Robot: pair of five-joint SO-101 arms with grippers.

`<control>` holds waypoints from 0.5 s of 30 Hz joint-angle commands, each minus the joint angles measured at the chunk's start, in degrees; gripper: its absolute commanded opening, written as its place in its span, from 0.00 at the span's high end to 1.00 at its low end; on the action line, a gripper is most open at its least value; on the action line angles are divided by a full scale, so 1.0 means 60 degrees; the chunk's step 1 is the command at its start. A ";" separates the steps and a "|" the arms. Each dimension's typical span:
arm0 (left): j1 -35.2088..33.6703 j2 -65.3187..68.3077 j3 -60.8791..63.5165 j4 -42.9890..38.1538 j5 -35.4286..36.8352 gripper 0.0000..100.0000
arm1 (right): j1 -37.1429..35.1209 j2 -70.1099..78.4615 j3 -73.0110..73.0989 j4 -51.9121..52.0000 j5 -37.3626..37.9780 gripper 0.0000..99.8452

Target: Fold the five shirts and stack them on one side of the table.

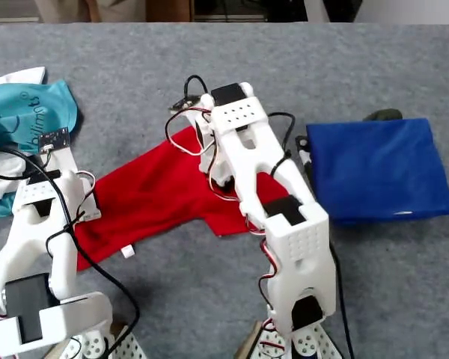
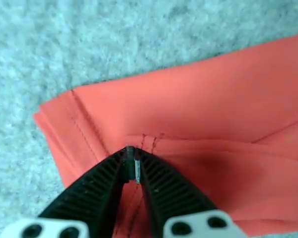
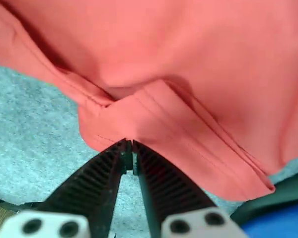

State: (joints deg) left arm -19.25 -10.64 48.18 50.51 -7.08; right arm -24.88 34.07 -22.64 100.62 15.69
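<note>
Left end effector [image 2: 131,166] and right end effector [image 3: 128,153], both angled down, each clamped on the red shirt [image 1: 157,191]

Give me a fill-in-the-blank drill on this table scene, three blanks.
The left gripper and the right gripper both pinch the middle shirt, which is ___.
The folded shirt by the right arm is ___.
The teal shirt lies on the ___ arm's side.
Missing: red; blue; left.

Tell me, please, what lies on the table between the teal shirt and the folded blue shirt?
The red shirt lies between them, spread on the grey table, as the high view shows.
</note>
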 commanded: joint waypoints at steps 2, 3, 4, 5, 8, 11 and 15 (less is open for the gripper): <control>0.0147 -0.0022 -0.0220 0.0601 -0.0117 0.98 | -0.0051 -0.0095 -0.0520 0.0103 -0.0015 1.00; 0.0220 -0.0022 -0.0205 0.0645 -0.0190 0.98 | -0.0051 -0.0095 -0.0520 0.0103 -0.0015 1.00; 0.0278 -0.0022 -0.0147 0.0645 -0.0308 0.98 | -0.0037 -0.0095 -0.0520 0.0103 -0.0015 1.00; 0.0352 -0.0022 -0.0132 0.0674 -0.0366 0.98 | -0.0037 -0.0095 -0.0520 0.0103 -0.0015 1.00; 0.0308 -0.0212 -0.0220 0.1011 -0.0381 0.98 | 0.0007 -0.0095 -0.0520 0.0103 -0.0015 1.00; 0.0293 -0.1048 -0.0059 0.1216 -0.0410 0.98 | 0.0081 -0.0095 -0.0520 0.0103 -0.0015 1.00; 0.0381 -0.2806 0.0322 0.1949 -0.0425 0.98 | 0.0081 -0.0081 -0.0520 0.0117 -0.0015 1.00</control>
State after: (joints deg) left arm -17.76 -19.69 49.41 59.74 -9.19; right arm -24.88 34.07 -22.81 100.70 15.69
